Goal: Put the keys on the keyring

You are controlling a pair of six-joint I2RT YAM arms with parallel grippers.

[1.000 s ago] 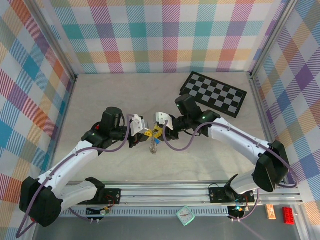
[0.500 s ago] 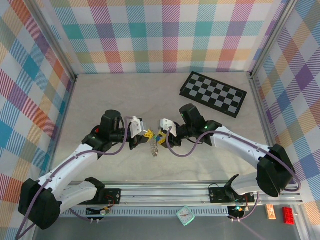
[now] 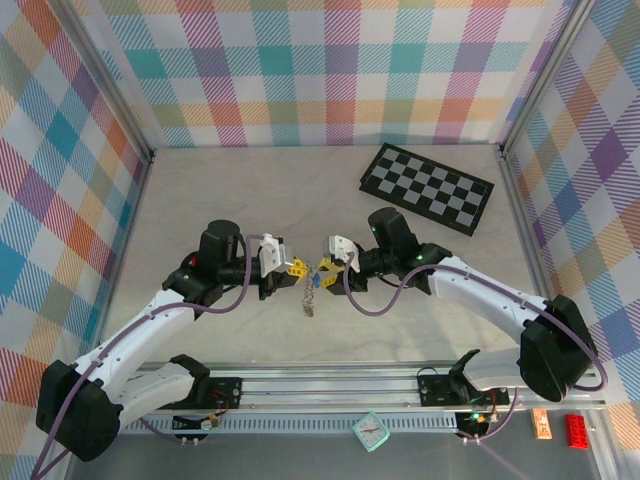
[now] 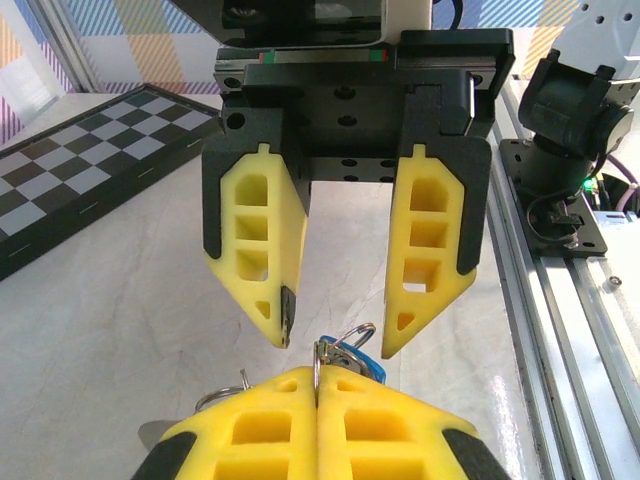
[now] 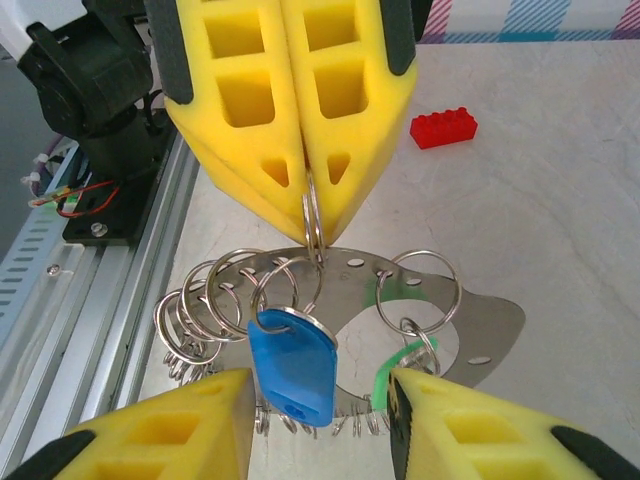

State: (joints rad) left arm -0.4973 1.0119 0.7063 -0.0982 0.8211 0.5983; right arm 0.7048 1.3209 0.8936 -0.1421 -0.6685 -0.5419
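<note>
My left gripper [image 3: 297, 268] [image 4: 318, 375] is shut on a small split ring, and the keyring [image 5: 455, 305] [image 3: 309, 297] hangs from it above the table. The keyring is a flat grey metal hoop fringed with several silvery rings. A blue-headed key [image 5: 292, 365] [image 4: 352, 356] dangles from a ring just under the left fingers. A green one [image 5: 395, 362] hangs further right on the hoop. My right gripper [image 3: 326, 266] [image 5: 320, 388] [image 4: 338, 343] faces the left one, open, its fingers either side of the blue key without touching it.
A black-and-white chequered board [image 3: 428, 187] lies at the back right. The metal rail [image 3: 350, 385] runs along the near edge with the arm bases on it. A red brick [image 5: 443, 127] lies on the table behind the left gripper. Checked walls enclose three sides.
My right gripper has opened a little wider and drawn back to the right, away from the left gripper. The left gripper has stayed shut in place with the keyring hanging from it.
</note>
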